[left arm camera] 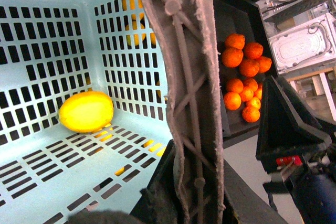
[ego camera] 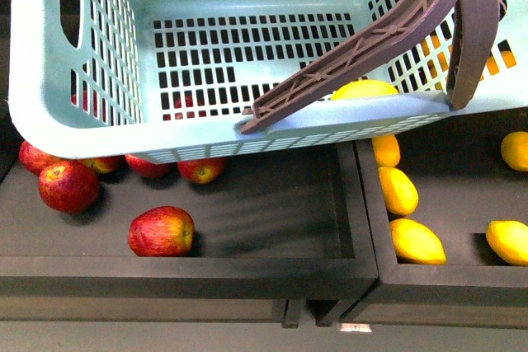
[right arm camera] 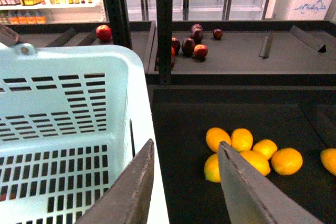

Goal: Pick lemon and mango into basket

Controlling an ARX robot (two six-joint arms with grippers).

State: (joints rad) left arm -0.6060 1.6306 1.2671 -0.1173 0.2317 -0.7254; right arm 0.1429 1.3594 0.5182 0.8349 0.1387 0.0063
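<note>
Front cam: the basket [ego camera: 49, 80] hangs tilted over the dark bins, its brown handles [ego camera: 371, 47] swung across the right end. One yellow fruit sits inside at the front right corner, just behind the front rim; I read it as the lemon [ego camera: 363, 88]. Red apples [ego camera: 161, 231] lie in the left bin [ego camera: 247, 265], some partly under the basket, one near the bin's front edge. More yellow fruit [ego camera: 417, 241] lies in the right bin, mostly along its left edge and front. Neither arm shows here. Left wrist cam: the lemon rests on the basket's slotted floor at the foot of a side wall, nothing else inside w/ it. A handle runs close up past the left gripper [left arm camera: 210, 192]. One black finger [left arm camera: 286, 124] stands off to one side of the handle w/ a gap and I can't make out the other, so I can't tell if the jaws are clamped on the handle or just hooked under it. Oranges [left arm camera: 244, 77] are piled in a bin beyond. Right wrist cam: the right gripper [right arm camera: 186, 148] hovers just beside the basket's outer wall, jaws apart, nothing btwn them, over a bin w/ a cluster of yellow fruit on its floor. Progress, as I judge it: approx half, lemon in, mango not yet. I can't say for sure from here which yellow fruit is the mango; what's left is getting the longer, bigger one into the basket.
</note>
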